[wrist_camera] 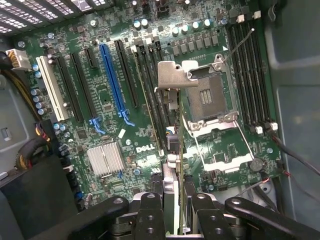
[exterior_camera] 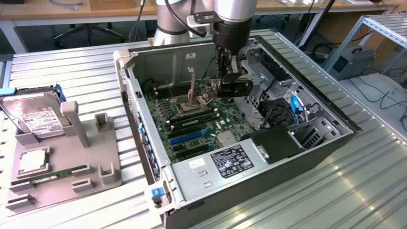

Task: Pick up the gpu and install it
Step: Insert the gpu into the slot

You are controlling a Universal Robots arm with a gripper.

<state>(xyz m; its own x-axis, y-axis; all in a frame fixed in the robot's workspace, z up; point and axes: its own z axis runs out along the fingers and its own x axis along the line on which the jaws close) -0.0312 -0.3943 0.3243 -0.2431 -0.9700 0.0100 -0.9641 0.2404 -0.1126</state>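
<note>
- Ribbed metal tabletop (exterior_camera: 356, 191) with an open PC case (exterior_camera: 190, 179) lying on its side, plus desks and loose cables in the room behind.
- The robot arm (exterior_camera: 235, 12) drops straight down into the case. Its gripper (exterior_camera: 228, 76) sits over the far part of the motherboard (exterior_camera: 190, 129).
- The gripper is clamped on the gpu (exterior_camera: 239, 88). From the wrist cam, the two black fingers (wrist_camera: 150, 215) pinch the card edge-on at a narrow gap, with the card right between them.
- The gpu hangs in the air above the board and isn't seated in anything yet. Its silvery bracket sits at the end away from the fingers.
- In the wrist view the card lines up over the black memory slots, just beside the open CPU socket (wrist_camera: 207, 97).
- It's well apart from the long blue slot (wrist_camera: 114, 80) and the little finned heatsink (wrist_camera: 105, 159).
- Over on the exterior view's left there's a grey holder tray (exterior_camera: 95, 162) on the same table.
- A hard drive (exterior_camera: 35, 119) leans in the tray's far end.
- A square processor chip (exterior_camera: 32, 162) sits nearer, and a green memory stick (exterior_camera: 60, 171) lies beside it.
</note>
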